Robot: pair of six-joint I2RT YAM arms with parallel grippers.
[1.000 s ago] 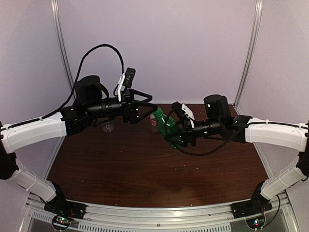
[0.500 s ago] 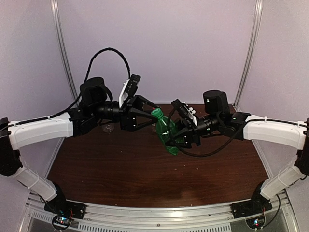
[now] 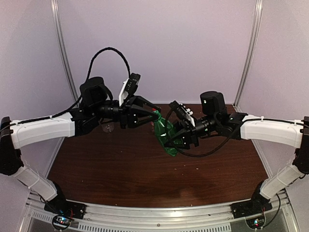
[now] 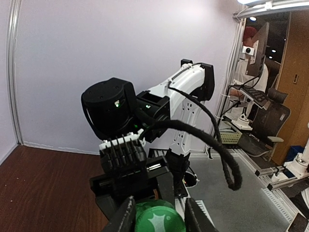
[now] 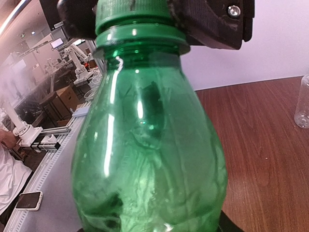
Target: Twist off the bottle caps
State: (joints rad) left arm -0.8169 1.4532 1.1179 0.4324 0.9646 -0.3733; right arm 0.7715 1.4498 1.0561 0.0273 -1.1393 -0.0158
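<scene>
The green bottle (image 3: 166, 137) hangs tilted above the table, its neck pointing up and left. My right gripper (image 3: 175, 137) is shut on its lower body, and the bottle (image 5: 149, 145) fills the right wrist view and hides those fingers. My left gripper (image 3: 153, 114) is shut on the green cap (image 4: 157, 218); its two black fingers (image 4: 126, 217) press against the cap's sides. From the right wrist, the cap (image 5: 131, 12) sits clamped between those black fingers (image 5: 212, 21). The white cap is out of view.
A clear bottle (image 3: 108, 126) stands on the brown table (image 3: 145, 179) at the back left, behind my left arm; it also shows as the clear bottle (image 5: 302, 108) at the right edge. Pale walls enclose the back and sides.
My left gripper has moved right onto the bottle's top and closed on the green cap. The right arm has shifted the bottle slightly left and lower.
</scene>
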